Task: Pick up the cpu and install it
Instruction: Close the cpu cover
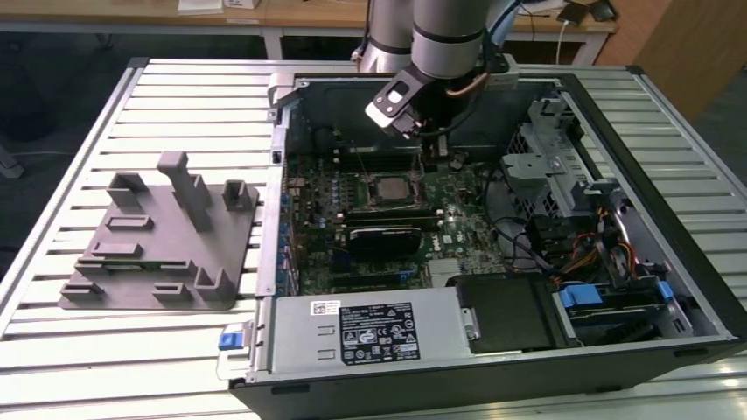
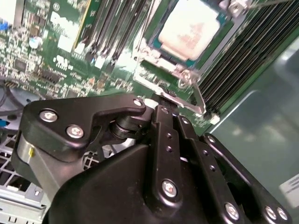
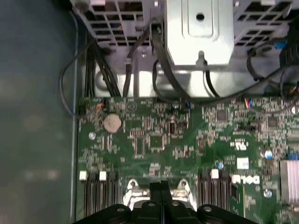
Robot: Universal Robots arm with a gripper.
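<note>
One cpu (image 2: 189,28) lies seated in its socket (image 2: 156,65) on the motherboard (image 3: 154,140), just to the exterior view's left of my gripper (image 3: 161,185). My fingers are pressed together, holding nothing.

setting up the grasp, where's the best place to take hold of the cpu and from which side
Probably by two opposite thin edges of the cpu, coming straight down from above. It lies flat, silvery plate up, inside the socket frame on the motherboard, so no sideways approach reaches it. The frame sits close around its rim, leaving little room for a pinch.
</note>
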